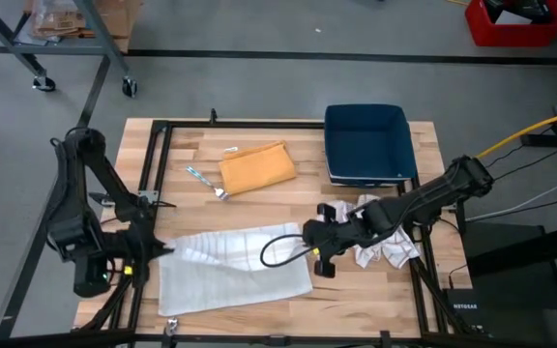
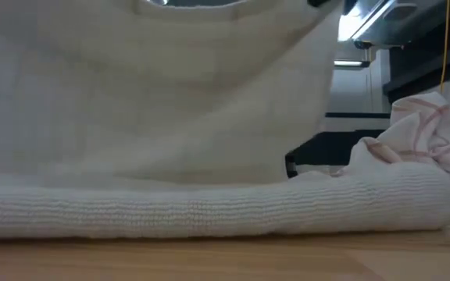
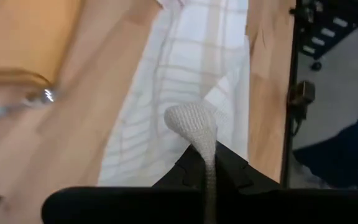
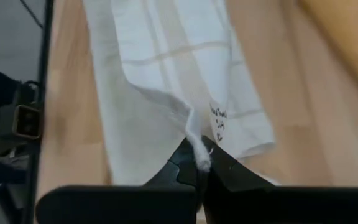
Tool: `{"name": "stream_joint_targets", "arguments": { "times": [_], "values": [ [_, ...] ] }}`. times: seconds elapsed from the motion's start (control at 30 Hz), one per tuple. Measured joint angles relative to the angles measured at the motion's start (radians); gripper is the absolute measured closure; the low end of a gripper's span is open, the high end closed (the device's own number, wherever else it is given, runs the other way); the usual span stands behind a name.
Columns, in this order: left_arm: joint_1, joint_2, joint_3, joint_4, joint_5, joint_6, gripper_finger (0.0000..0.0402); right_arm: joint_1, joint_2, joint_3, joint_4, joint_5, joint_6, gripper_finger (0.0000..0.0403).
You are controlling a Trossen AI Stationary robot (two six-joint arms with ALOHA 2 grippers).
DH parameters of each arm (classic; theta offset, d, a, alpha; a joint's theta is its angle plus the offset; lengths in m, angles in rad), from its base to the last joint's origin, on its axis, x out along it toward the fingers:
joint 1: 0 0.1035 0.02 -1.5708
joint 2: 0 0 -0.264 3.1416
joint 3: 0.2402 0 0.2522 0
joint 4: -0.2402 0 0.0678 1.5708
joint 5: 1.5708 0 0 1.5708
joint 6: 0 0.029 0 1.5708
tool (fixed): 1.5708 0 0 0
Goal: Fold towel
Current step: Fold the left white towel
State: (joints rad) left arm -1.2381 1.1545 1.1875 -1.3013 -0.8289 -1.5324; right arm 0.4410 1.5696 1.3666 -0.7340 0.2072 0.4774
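A white towel (image 1: pixel 235 273) lies near the table's front edge. In the low view its near fold (image 2: pixel 209 207) rests on the wood and a layer rises from it toward the grippers. My left gripper (image 1: pixel 160 249) is shut on the towel's far left corner. My right gripper (image 1: pixel 309 235) is shut on its far right corner. Both are held well above the table. My left gripper pinches the towel's far left corner (image 3: pixel 194 124) between its two fingers, slanting down from the table's left; a bunched tip sticks out past the fingertips. My right gripper pinches the far right corner (image 4: pixel 197 155) between its two fingers, slanting down from the right. The cloth runs down to the table.
An orange cloth (image 1: pixel 256 167) and a small utensil (image 1: pixel 204 181) lie beyond the towel. A dark blue bin (image 1: pixel 368 143) stands at the far right. A crumpled red-striped white cloth (image 1: pixel 387 244) lies under the right arm. A black cable loop (image 1: pixel 278 249) hangs over the towel.
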Motion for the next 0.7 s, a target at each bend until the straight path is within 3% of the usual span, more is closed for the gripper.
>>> {"name": "stream_joint_targets", "arguments": {
  "times": [0.3,0.57,0.7],
  "values": [
    [0.000,0.057,-0.108,0.186,0.143,-0.015,0.0401,0.067,0.013,-0.096,0.121,-0.009,0.082,0.0398],
    [-0.001,0.102,-0.179,0.381,0.208,-0.012,0.0401,0.110,0.068,-0.122,0.216,-0.031,0.102,0.0398],
    [-0.007,0.119,-0.194,0.457,0.241,-0.013,0.0402,0.117,0.112,-0.121,0.271,-0.121,0.112,0.0398]
  ]
}}
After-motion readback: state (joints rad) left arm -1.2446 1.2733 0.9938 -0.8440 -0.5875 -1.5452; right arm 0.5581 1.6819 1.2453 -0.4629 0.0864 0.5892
